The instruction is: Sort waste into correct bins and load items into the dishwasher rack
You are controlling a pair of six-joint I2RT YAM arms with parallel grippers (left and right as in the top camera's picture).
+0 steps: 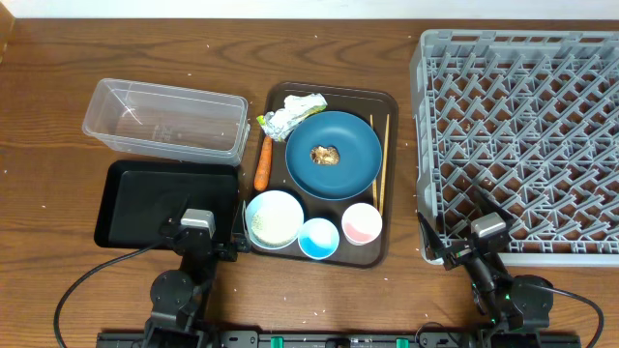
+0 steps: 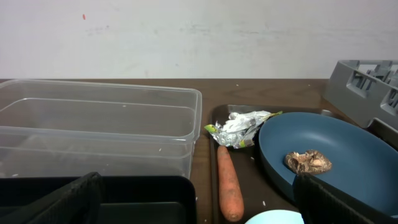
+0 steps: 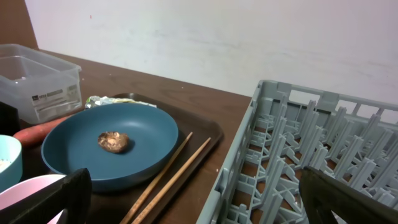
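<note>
Waste and dishes are gathered on the brown serving tray at the middle of the table. The crumpled wrapper is seen at its far left corner, touching the rim of the dark-blue plate, and the brown food scrap is laid on the middle of that plate. The carrot is laid along the tray's left rim, between the plate and the clear tub. The chopsticks are laid side by side just right of the plate. Along the near edge the white bowl, the blue-inside cup and the pink-inside cup are lined up. The black tray is set in front of the tub, and the dishwasher rack at the right. The left gripper is held over the black tray's near right corner and the right gripper at the rack's near left corner. Both are spread wide, and nothing is gripped.
</note>
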